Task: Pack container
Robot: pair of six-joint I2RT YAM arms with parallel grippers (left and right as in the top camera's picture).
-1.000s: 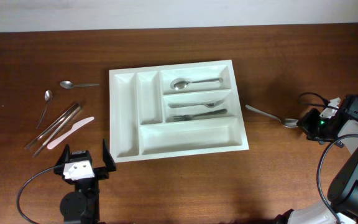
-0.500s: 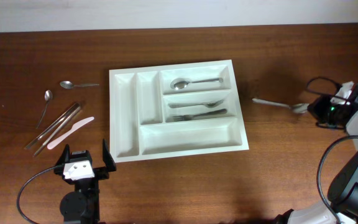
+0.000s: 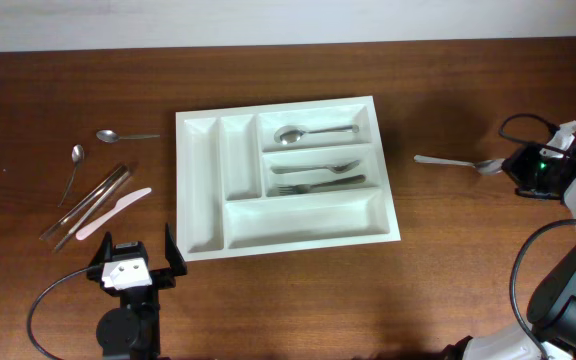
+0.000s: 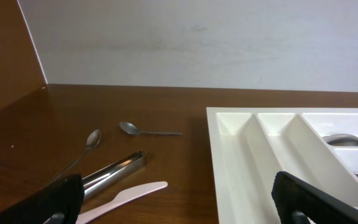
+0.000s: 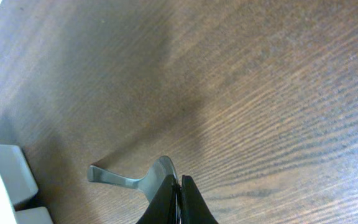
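Nearest the robot, the left gripper (image 3: pixel 138 252) is held well above the desk (image 3: pixel 448 280) with its jaws spread wide, grasping nothing. Just beyond it, to the left, lies loose cutlery: a pink plastic knife (image 3: pixel 113 212) beside a long metal piece (image 3: pixel 88 205) that may be tongs, though the view is too coarse to say. Farther on are a small spoon (image 3: pixel 73 165) and then a second small spoon (image 3: pixel 123 135).

The container (image 3: pixel 180 180) lies flat in the middle of the desk, turned slightly so that its near edge runs askew. It is a large white rectangular plastic tray with raised dividers. Two narrow upright slots run along its left side, and three long horizontal compartments are stacked to their right. The nearest compartment is the widest. The middle one holds a fork (image 3: pixel 318 183) and another metal piece (image 3: pixel 318 165) side by side. The far one holds a tray spoon (image 3: pixel 308 132) with its bowl to the left.

To the right, well apart from the container, the right gripper (image 3: pixel 518 168) is clenched on the bowl end of the held spoon (image 3: pixel 448 161), whose handle points toward the container. In the right wrist view the spoon casts a shadow on the wood below and seems lifted clear of it.

A pale wall (image 4: pixel 197 37) borders the desk's far edge.
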